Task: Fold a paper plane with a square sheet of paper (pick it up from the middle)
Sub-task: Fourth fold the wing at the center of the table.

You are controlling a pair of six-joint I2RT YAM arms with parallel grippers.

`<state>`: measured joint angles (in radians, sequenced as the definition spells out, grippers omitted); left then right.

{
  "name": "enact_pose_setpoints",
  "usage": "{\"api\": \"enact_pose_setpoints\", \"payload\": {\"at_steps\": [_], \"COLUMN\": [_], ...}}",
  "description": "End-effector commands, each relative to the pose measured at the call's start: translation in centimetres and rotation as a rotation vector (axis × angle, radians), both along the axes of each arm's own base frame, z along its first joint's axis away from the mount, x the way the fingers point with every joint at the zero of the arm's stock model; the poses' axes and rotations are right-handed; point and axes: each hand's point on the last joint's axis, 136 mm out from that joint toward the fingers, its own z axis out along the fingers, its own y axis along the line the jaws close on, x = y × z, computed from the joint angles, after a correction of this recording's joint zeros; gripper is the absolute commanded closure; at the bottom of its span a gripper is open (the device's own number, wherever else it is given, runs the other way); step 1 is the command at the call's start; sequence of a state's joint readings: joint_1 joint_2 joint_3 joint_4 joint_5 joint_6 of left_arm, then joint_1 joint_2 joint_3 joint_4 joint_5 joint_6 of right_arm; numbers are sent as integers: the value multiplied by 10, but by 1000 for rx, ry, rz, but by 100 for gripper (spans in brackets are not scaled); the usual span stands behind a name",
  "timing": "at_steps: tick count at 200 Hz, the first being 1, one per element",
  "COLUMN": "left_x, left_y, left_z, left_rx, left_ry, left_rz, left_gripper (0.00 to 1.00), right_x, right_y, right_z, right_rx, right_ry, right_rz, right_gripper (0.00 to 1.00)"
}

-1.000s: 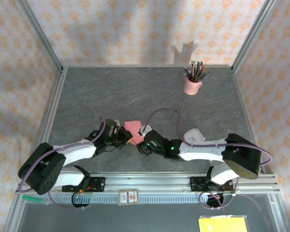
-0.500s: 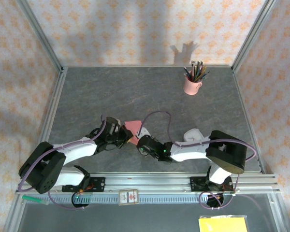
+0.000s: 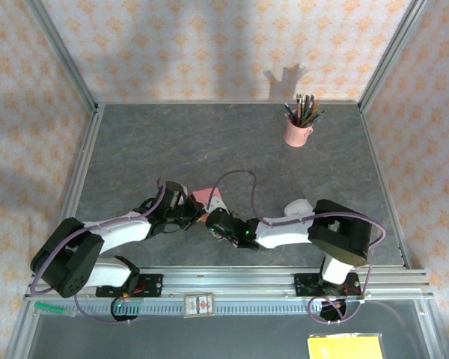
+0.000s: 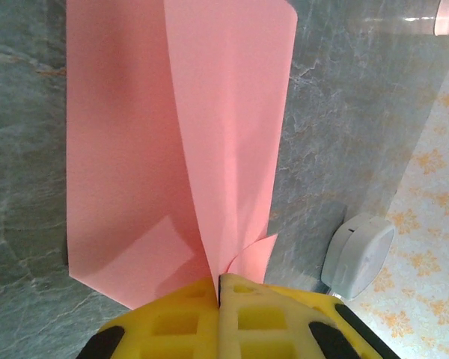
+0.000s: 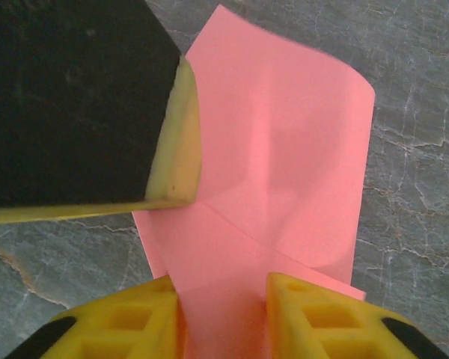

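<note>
Grey marbled table [image 3: 172,142]; pink pencil cup [image 3: 297,133] far right.

Robotics lab cell: grey marbled tabletop [image 3: 232,142] enclosed by aluminium frame posts [image 3: 62,52] and floral-print backdrop panels [image 3: 209,45], mounting rail [image 3: 239,283] along the near edge.

We see a creased salmon-pink sheet of paper [image 5: 284,172] over the grey marbled worktop [image 5: 419,149], its near edge passing between the parted yellow fingers of the right claw [image 5: 223,292], while a black, yellow-padded finger [image 5: 172,142] overlaps its left edge.
</note>
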<state>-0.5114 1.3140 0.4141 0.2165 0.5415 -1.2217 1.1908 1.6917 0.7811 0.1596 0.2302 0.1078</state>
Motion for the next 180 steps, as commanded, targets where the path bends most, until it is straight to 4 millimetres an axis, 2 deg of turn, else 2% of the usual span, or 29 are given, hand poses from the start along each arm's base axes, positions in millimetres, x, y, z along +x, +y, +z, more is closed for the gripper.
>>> {"api": "enact_pose_setpoints", "payload": {"at_steps": [1,39,133,155,180], "left_x": [3,2,4,5,6], "left_y": [-5,-6,-5,-4,2], "left_z": [5,3,6,12,21], "left_rx": [0,-1,3,8,24], "left_ry": [-15,-10,-32,-53,-86], "left_rz": [-29,-33,-31,-35,-23], "left_gripper": [100,100,100,86,74], "right_x": [6,6,7,5,2], "right_y": [4,2,-5,-7,-7], "right_z": [5,1,-5,-7,-4], "right_rx": [-2,-9,-14,0,35], "right_ry": [-36,-35,-57,-65,-76], "right_rz": [-21,-33,-36,-24,-5], "right_gripper": [72,81,94,95,96]}}
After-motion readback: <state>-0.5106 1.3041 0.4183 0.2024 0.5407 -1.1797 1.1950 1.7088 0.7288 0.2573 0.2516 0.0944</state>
